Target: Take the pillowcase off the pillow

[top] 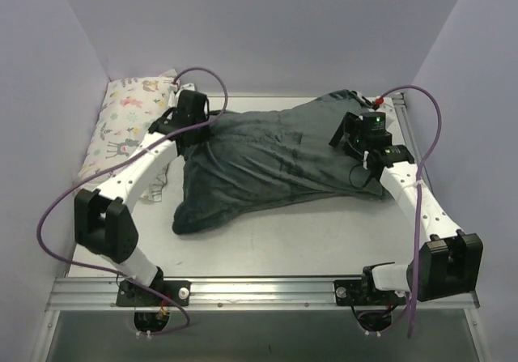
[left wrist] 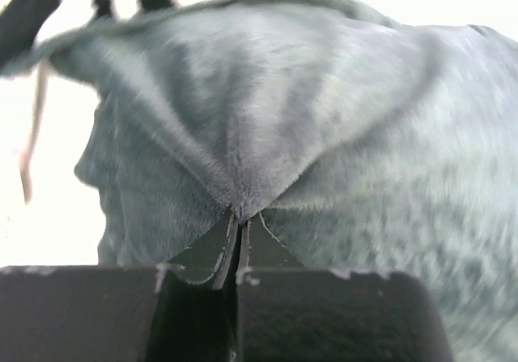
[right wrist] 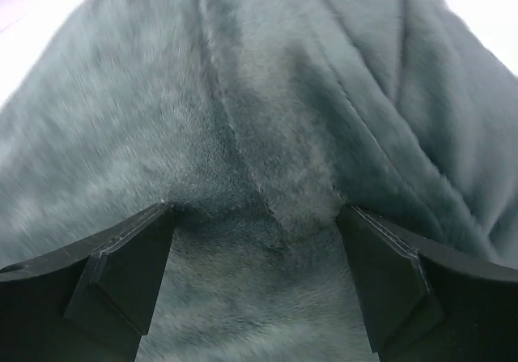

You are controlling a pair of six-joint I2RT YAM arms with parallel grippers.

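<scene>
Pillowcase (top: 267,159) on white table (top: 324,240), lilac walls (top: 267,30)

The rumpled slate-grey plush pillowcase (top: 275,159) fills the middle of the white tabletop (top: 283,244), from the left claw (left wrist: 236,216), pinched tight on a fold of it, across to the right claw (right wrist: 255,216), whose wide-apart jaws have the fabric bulging between them. Bare tabletop lies free along the near edge. A small pastel animal-print pillow (top: 129,123) blocks the far-left corner, against the pale side wall (top: 48,95).

White table (top: 324,249) w/ grey pillowcase (top: 275,163) centre, pastel pillow (top: 129,123) far-left corner.
</scene>
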